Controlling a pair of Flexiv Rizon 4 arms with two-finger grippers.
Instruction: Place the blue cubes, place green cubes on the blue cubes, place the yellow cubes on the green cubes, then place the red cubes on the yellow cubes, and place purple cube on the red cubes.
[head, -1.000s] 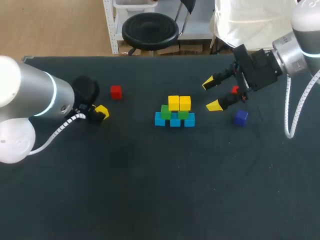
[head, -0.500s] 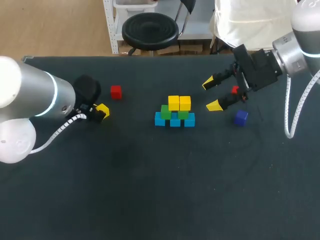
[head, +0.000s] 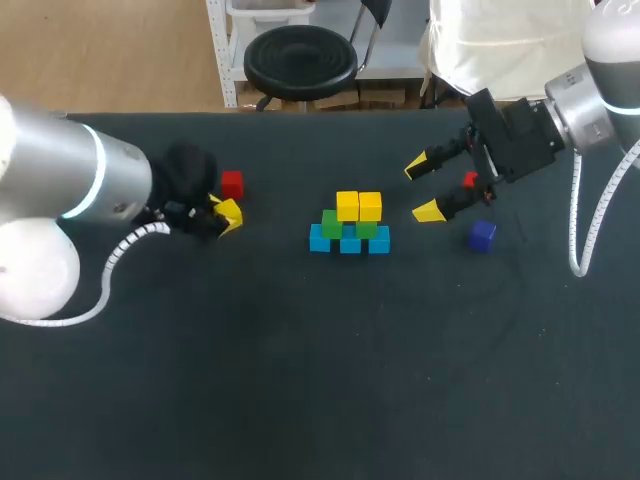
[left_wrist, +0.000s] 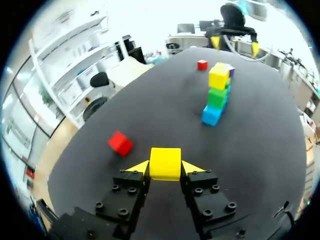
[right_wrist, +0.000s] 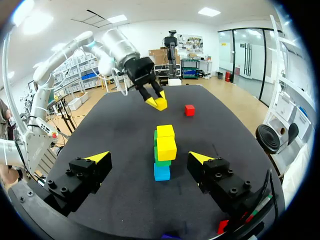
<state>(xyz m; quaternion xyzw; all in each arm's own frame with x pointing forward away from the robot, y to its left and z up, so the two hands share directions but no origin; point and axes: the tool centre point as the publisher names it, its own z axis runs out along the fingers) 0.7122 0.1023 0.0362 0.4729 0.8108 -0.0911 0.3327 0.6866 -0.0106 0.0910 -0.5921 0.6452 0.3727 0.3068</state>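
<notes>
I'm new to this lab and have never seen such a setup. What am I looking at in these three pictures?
It is a robot with two arms at a dark table. One picture looks down from above; the two round ones come from a camera on each wrist. The left gripper is shut on a small yellow cube. The right gripper hangs open, holding nothing. In the middle stands a stack of cubes: blue at the bottom, then green, then yellow. Loose lie a red cube, a second red cube and a purple cube.
</notes>
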